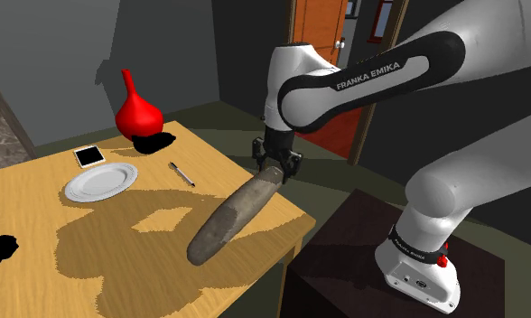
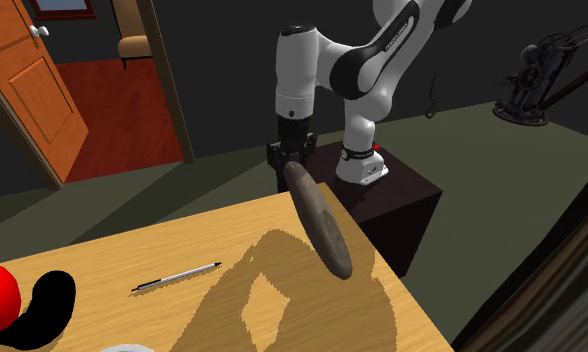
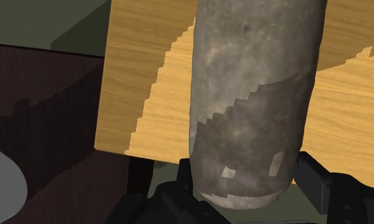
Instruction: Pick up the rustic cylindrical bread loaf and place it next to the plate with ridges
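Dim room w/ dark grey walls; an orange door [image 1: 327, 63] stood in the bkgd, far from the plate. A wooden table [image 1: 38, 203] carried the items, w/ the arm's jagged shadow thrown across it. The plate [image 1: 99, 182], white w/ a ridged rim, sat on the part of the table away from the dark stand [image 1: 345, 262]. Just beside the plate, on its far side in the shoulder view, lay a small black square [image 1: 89, 156] w/ a white border. A red vase [image 1: 137, 113] stood near the plate, further back than that square. A pen [image 1: 181, 173] lay btwn the plate and the loaf, touching neither.

The bread loaf [image 1: 232, 217], a long grey-brown mottled cylinder, was well apart from the plate, over the stand-side part of the table. It hung tilted, w/ its upper end in the gripper [image 1: 274, 170] and its lower end slanting down toward the tabletop. Whether that lower end touched the wood couldn't be told.

The gripper was clamped on the loaf's upper end, jaws spread only as wide as the loaf. In the wrist view its black fingers [image 3: 179, 188] pressed either side of the loaf's rounded end [image 3: 256, 95]. In the second exterior view the loaf [image 2: 319, 222] slanted from the gripper [image 2: 292, 160] out over the table's corner, w/ the pen [image 2: 177, 277] on its plate side.
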Motion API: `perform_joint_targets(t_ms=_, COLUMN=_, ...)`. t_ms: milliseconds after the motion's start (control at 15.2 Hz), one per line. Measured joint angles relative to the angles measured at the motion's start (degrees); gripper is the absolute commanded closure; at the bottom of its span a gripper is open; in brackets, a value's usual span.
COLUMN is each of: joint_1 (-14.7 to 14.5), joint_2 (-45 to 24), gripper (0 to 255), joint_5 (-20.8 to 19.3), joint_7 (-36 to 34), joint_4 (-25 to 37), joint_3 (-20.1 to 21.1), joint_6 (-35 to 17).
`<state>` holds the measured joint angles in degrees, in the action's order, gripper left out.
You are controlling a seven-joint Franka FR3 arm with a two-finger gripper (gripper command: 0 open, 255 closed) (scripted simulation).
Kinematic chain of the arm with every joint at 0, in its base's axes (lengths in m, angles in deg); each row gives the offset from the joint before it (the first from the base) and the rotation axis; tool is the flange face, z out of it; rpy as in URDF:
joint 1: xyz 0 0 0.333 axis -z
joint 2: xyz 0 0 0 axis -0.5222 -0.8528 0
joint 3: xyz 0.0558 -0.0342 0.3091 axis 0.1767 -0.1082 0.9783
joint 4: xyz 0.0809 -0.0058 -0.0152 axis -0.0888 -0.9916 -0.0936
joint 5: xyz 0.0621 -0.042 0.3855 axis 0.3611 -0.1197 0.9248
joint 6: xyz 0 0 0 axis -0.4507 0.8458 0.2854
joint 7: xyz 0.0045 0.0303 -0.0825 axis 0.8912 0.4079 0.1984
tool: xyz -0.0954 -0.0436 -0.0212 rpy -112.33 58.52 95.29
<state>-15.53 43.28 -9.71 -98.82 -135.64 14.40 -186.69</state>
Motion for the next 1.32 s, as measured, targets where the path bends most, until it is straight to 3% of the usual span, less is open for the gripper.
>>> perform_joint_targets(t_ms=726, joint_1=0.03, joint_2=2.64, gripper=255, joint_5=-1.55, joint_7=-0.61, joint_4=6.07, joint_3=-2.74, joint_6=8.61)
perform_joint_targets(t_ms=990, joint_1=2.74, joint_2=-4.18, gripper=255, joint_5=-4.0, joint_7=-5.79, joint_4=12.91, joint_3=2.71, joint_6=7.65)
perform_joint_targets(t_ms=1320, joint_1=7.94, joint_2=-16.55, gripper=255, joint_5=-11.68, joint_7=-15.8, joint_4=23.01, joint_3=12.98, joint_6=5.63)
